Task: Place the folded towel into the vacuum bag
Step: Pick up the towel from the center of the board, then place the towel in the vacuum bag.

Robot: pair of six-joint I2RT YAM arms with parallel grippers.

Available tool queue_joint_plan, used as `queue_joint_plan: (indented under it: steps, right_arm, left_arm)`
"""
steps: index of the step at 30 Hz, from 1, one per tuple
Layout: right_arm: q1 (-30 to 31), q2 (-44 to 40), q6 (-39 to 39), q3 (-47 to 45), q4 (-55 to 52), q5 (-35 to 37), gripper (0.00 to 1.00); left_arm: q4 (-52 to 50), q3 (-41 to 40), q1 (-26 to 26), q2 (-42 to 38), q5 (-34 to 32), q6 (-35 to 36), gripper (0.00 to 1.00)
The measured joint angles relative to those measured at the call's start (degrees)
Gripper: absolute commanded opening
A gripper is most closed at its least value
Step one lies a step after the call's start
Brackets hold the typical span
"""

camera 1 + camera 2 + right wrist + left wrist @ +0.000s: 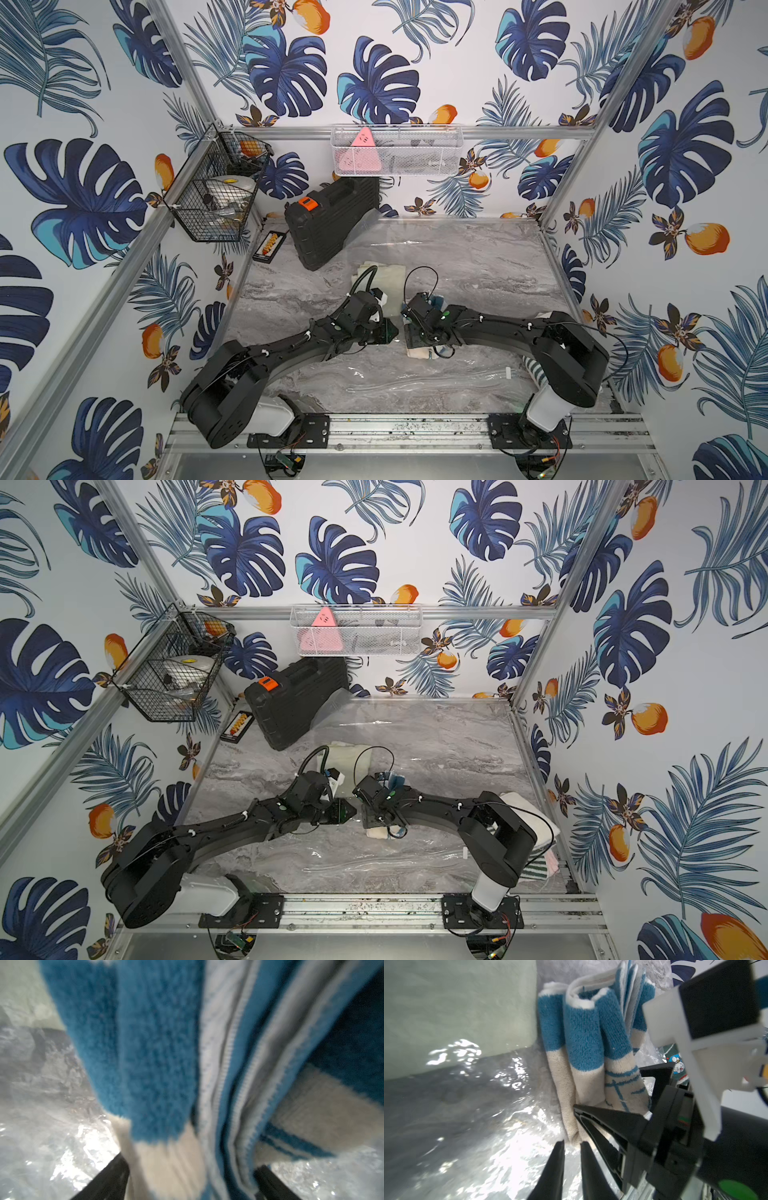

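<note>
The folded terry towel is deep blue at one end and cream at the other, with thin blue lines stitched across the cream. It lies bunched in several upright folds, and its white-edged hems fan apart at the blue end. The right claw has its black jaws spread wide, one on each side of the towel's cream end. The cloth sits loose between them and is not squeezed.

The large clear, crinkly plastic vacuum bag spreads glossy and full of glare under and around both claws, over the grey marbled tabletop. Whether a layer of film also covers the towel, I cannot tell.

The left claw points at the towel's cream end, with its tips just beside the cloth. Its jaws are nearly together, with only a narrow slit between them. Whether they pinch the bag's film cannot be told.

Ahead of the left claw, alongside the towel, a pale greenish flat folded cloth lies under the shiny film.
</note>
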Motion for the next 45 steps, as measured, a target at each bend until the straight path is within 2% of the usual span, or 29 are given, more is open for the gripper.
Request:
queue_joint_plan:
  steps: [3,5,7,9,10,13,15,18,20,22,27,29,33,38,45]
  right_arm:
    - [2.64,4.46,-0.7,3.78,-4.74,5.31,0.83]
    - [3.91,7.48,-0.7,5.92,-7.82,8.76,0.78]
    - [4.44,9.46,0.59,8.28,-10.73,10.91,0.66]
    - [4.63,9.97,0.66,9.14,-13.05,13.03,0.44]
    - [4.63,9.6,0.44,9.4,-13.94,14.27,0.37]
    - [3.02,3.85,-0.63,9.38,-17.38,11.28,0.28]
    - [0.09,-2.89,-1.46,8.5,-17.64,7.98,0.26]
    - [-7.8,-14.93,-2.45,5.29,-15.67,1.29,0.26]
    - [-12.63,-20.22,-2.43,2.56,-15.74,-3.19,0.25]
    - [-16.83,-24.22,-2.86,0.81,-16.44,-8.28,0.25]
    - [-25.0,-30.67,-4.22,-2.64,-17.46,-14.73,0.25]
    - [-27.34,-31.87,-4.5,-3.98,-18.34,-15.85,0.25]
    - [-30.42,-33.75,-4.9,-6.4,-18.36,-19.28,0.25]
    - [-31.45,-34.86,-4.9,-8.02,-18.25,-22.23,0.25]
    - [-31.71,-35.28,-4.9,-9.11,-18.12,-23.63,0.25]
  left_arm:
    - [-6.01,1.64,0.07,-3.02,-2.08,2.08,0.22]
    - [-9.86,2.67,0.11,-4.55,-3.8,3.67,0.24]
    - [-14.45,3.45,0.28,-5.57,-6.05,4.55,0.28]
    - [-17.31,4.33,0.13,-6.25,-7.13,5.33,0.33]
    - [-18.03,4.94,-0.33,-6.6,-7.32,6.25,0.36]
    - [-20.04,6.69,-3.43,-7.76,-9.99,8.31,0.44]
    - [-21.07,6.93,-6.19,-9.29,-11.32,9.55,0.49]
    - [-21.51,5.4,-8.81,-12.76,-13.66,10.99,0.56]
    - [-21.9,4.83,-10.88,-13.92,-15.61,12.33,0.59]
    - [-22.12,5.35,-15.1,-13.4,-15.87,14.67,0.61]
    - [-25.75,11.28,-27.08,-3.89,-17.88,22.88,0.66]
    - [-27.63,13.42,-30.84,0.5,-19.06,25.22,0.7]
    - [-30.67,16.15,-36.87,7.96,-22.34,28.39,0.71]
    - [-32.44,18.21,-38.47,14.34,-27.63,30.51,0.7]
    - [-31.47,19.41,-38.6,18.73,-33.44,33.35,0.65]
